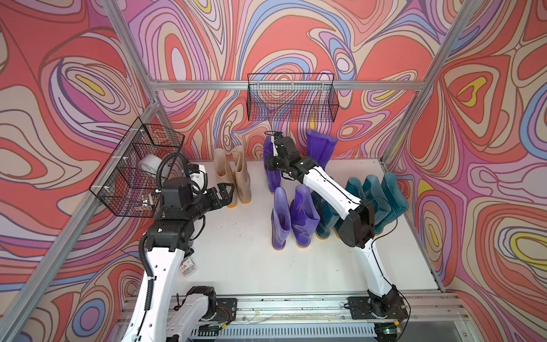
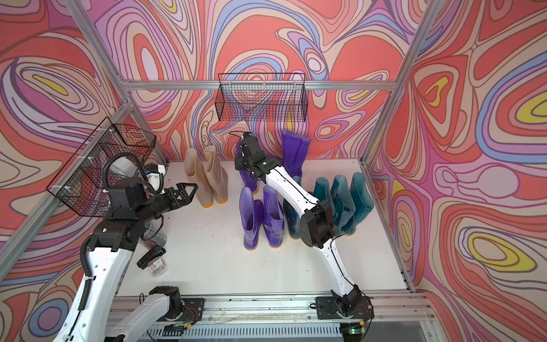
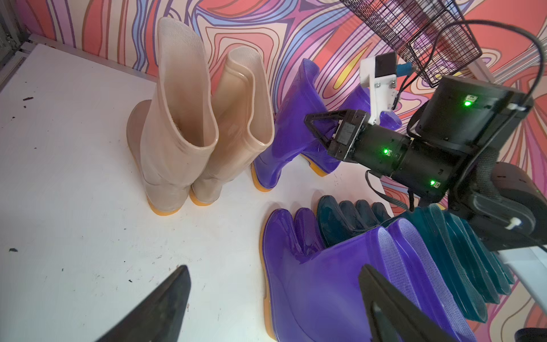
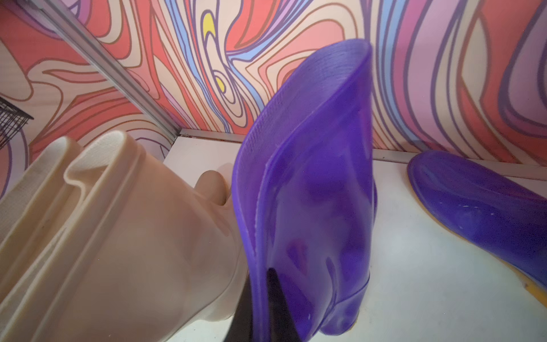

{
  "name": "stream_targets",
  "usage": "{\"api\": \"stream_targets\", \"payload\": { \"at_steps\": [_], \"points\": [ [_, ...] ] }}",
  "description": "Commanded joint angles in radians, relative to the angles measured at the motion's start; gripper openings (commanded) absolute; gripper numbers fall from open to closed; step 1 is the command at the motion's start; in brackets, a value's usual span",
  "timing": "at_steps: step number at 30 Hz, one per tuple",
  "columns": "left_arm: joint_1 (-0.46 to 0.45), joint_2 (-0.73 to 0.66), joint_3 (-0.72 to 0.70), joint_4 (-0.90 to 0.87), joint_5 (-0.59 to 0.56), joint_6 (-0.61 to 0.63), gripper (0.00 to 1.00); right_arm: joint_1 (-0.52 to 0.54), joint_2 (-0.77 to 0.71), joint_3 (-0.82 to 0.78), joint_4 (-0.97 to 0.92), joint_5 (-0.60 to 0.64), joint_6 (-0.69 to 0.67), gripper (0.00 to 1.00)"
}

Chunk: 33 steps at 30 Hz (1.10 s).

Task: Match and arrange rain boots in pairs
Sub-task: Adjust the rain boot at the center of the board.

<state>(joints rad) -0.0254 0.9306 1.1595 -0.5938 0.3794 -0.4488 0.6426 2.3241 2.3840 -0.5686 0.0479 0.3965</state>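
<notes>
Beige pr (image 1: 233,177), front purple pr (image 1: 291,219), teal boots (image 1: 381,195) done, I reckon; R tool (image 3: 321,130) clamps upper-centre purple boot (image 4: 310,192), unpaired; L tool (image 1: 229,195) wide.

White tabletop (image 1: 236,260) with dark specks (image 3: 28,98), swirl-pattern wall panels (image 1: 296,38) on three sides, aluminium frame (image 1: 207,85) in front of them. Two black wire baskets: back basket (image 1: 291,97) hangs on the rear rail, side basket (image 1: 139,168) on the left rail with a white tape roll (image 1: 149,165) inside. Small red-labelled box (image 2: 158,266) lies near the tabletop's left edge, with a black stapler-like item (image 2: 151,256) just beside it.
</notes>
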Motion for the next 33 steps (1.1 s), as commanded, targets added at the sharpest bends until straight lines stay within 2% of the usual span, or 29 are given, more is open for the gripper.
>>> {"api": "stream_targets", "payload": {
  "at_steps": [1,10,14,20,22,24,27,29,33],
  "points": [
    [-0.001,-0.008,0.005,0.022,0.015,0.002,0.91,0.003,0.029,0.060,0.050,-0.065,0.019,0.00],
    [-0.001,-0.004,0.007,0.026,0.020,-0.002,0.91,0.004,0.018,0.024,0.041,-0.053,0.009,0.00],
    [-0.001,0.009,0.012,0.027,0.031,-0.009,0.91,0.004,0.027,0.094,0.013,-0.051,-0.008,0.00],
    [-0.001,0.010,0.006,0.035,0.036,-0.017,0.91,0.002,0.018,0.068,0.013,-0.038,-0.035,0.00],
    [-0.001,0.016,0.005,0.034,0.041,-0.019,0.91,0.002,0.015,0.067,-0.007,-0.043,-0.033,0.11],
    [-0.001,0.019,0.006,0.035,0.050,-0.025,0.91,0.002,0.005,0.026,-0.005,-0.048,-0.036,0.16],
    [-0.001,0.021,0.007,0.040,0.059,-0.029,0.91,0.002,-0.023,-0.021,-0.003,-0.039,-0.051,0.35],
    [-0.001,0.027,0.018,0.037,0.067,-0.035,0.91,0.002,-0.051,-0.029,-0.002,-0.011,-0.077,0.44],
    [-0.001,0.036,0.041,0.044,0.095,-0.053,0.92,0.001,-0.103,-0.002,-0.018,0.045,-0.150,0.58]
  ]
}}
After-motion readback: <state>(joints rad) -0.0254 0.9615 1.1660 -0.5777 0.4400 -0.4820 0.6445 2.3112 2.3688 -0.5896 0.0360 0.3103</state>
